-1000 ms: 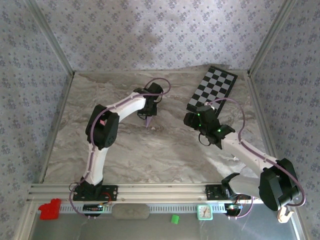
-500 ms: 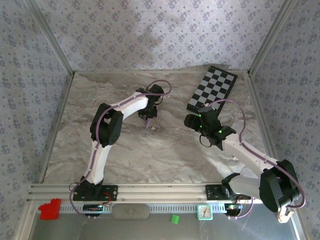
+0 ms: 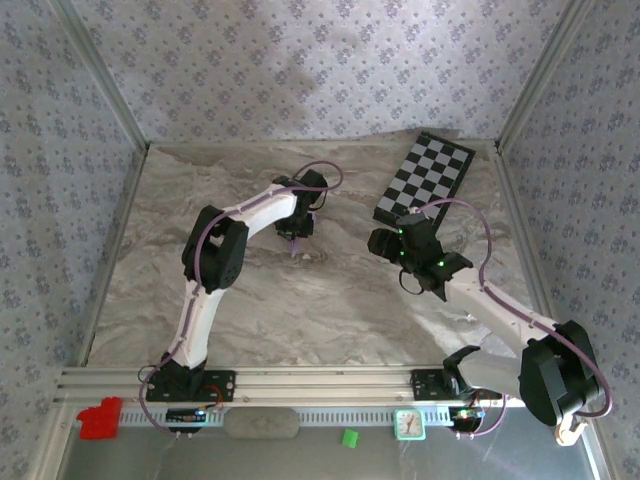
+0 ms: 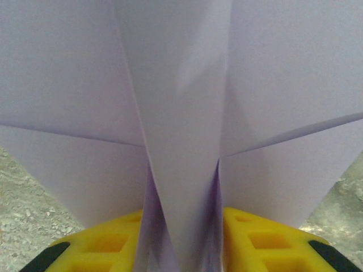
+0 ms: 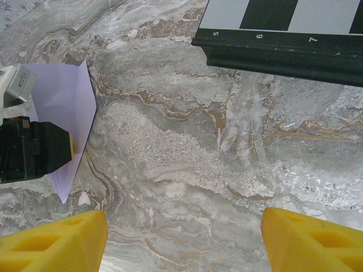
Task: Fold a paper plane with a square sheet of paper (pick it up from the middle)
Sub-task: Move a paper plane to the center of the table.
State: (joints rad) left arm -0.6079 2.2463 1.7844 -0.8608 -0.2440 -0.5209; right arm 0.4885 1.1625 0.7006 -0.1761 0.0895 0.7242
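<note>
The square sheet of paper is folded into a pale lilac paper plane (image 4: 181,113), whose wings spread across the left wrist view. Its centre fold stands between the yellow fingers (image 4: 113,241) of my left gripper (image 4: 181,232). The jaws are parted and the fold has splayed out in the gap. From above, the left gripper (image 3: 296,236) points down at mid table with the plane's tip (image 3: 296,249) under it. In the right wrist view the plane (image 5: 65,96) shows at the left. My right gripper (image 5: 184,232) hangs open over bare marble, right of the plane, also visible from above (image 3: 380,240).
A black-and-white chequered board (image 3: 425,180) lies at the back right, its dark edge (image 5: 278,54) just beyond the right gripper. Metal frame posts and patterned walls ring the marbled table (image 3: 330,310). Small items lie on the front rail.
The left gripper's jaws have widened around the plane's centre fold, and the left arm's elbow has shifted slightly. The right arm has stayed still.
</note>
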